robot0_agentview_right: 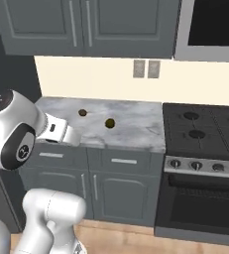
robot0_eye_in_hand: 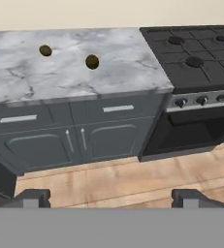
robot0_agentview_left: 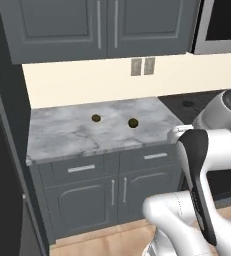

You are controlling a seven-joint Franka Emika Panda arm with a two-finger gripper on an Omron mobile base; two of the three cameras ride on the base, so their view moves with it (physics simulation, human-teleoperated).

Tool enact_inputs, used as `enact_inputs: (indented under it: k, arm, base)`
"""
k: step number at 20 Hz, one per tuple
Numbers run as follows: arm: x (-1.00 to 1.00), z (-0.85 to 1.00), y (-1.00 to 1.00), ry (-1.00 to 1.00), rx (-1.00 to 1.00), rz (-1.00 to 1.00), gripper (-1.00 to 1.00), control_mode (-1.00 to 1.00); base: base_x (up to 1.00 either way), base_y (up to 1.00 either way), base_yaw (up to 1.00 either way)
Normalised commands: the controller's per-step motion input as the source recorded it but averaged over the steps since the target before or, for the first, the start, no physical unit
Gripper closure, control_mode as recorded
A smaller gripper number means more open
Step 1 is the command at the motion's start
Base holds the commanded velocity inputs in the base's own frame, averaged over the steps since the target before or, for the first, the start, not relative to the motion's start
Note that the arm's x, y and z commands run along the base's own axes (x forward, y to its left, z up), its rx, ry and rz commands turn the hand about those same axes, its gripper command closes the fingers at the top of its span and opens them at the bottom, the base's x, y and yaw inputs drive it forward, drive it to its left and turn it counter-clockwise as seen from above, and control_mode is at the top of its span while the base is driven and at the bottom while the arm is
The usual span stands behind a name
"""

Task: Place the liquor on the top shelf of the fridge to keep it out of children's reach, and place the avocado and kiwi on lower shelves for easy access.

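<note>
Two small dark round fruits lie on the grey marble counter (robot0_agentview_left: 62, 135): one to the left (robot0_agentview_left: 96, 118) (robot0_eye_in_hand: 45, 50) and a slightly larger one to its right (robot0_agentview_left: 133, 122) (robot0_eye_in_hand: 92, 61). I cannot tell which is the avocado and which the kiwi. In the right base view they sit around the counter's middle. My gripper (robot0_eye_in_hand: 111, 198) is open, its fingertips (robot0_eye_in_hand: 33, 196) wide apart with nothing between them, well back from the counter and above the floor. The fridge's dark side (robot0_agentview_left: 2, 175) rises at the far left. Its shelves and the liquor are out of view.
A black stove (robot0_agentview_right: 205, 129) with an oven below adjoins the counter's right end. Dark grey cabinets (robot0_agentview_left: 102, 25) hang above, and a microwave (robot0_agentview_right: 210, 25) sits over the stove. Drawers and doors (robot0_eye_in_hand: 74, 135) front the counter. Wood floor (robot0_eye_in_hand: 113, 179) lies before them.
</note>
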Motion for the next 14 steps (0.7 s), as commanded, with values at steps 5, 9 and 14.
enact_inputs:
  k: [5, 9, 14]
  arm:
    - [0.0, 0.0, 0.0, 0.0, 0.0, 0.0, -1.0, 1.0]
    - [0.0, 0.0, 0.0, 0.0, 0.0, 0.0, -1.0, 1.0]
    - [0.0, 0.0, 0.0, 0.0, 0.0, 0.0, -1.0, 1.0]
  base:
    - [0.87, 0.0, 0.05]
    - [0.73, 0.0, 0.06]
    - [0.6, 0.0, 0.07]
